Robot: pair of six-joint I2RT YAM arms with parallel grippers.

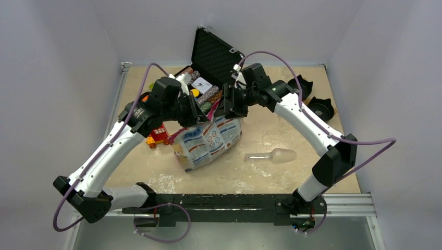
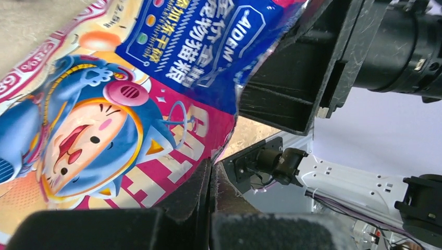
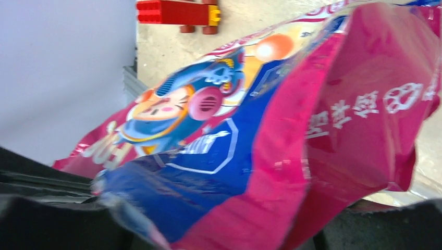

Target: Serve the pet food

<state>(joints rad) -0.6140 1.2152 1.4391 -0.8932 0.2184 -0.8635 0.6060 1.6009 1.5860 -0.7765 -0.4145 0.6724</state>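
Note:
The pet food is hidden inside its glossy bag (image 1: 208, 140), which stands mid-table with pink edges and a blue cartoon print (image 2: 94, 120). My left gripper (image 1: 199, 115) is at the bag's top left corner. In the left wrist view its fingers (image 2: 198, 187) are pressed together with the bag's pink edge pinched at their tips (image 2: 211, 165). My right gripper (image 1: 223, 109) is at the bag's top right. Its jaws (image 3: 224, 224) stand wide apart, and the bag's pink and blue top (image 3: 292, 135) fills the gap between them.
A clear plastic scoop (image 1: 272, 155) lies on the table to the right of the bag. Two black bowls (image 1: 319, 108) sit at the back right. An open black case (image 1: 215, 54) holding poker chips stands behind the bag. Red and yellow toy blocks (image 1: 158, 136) lie to its left.

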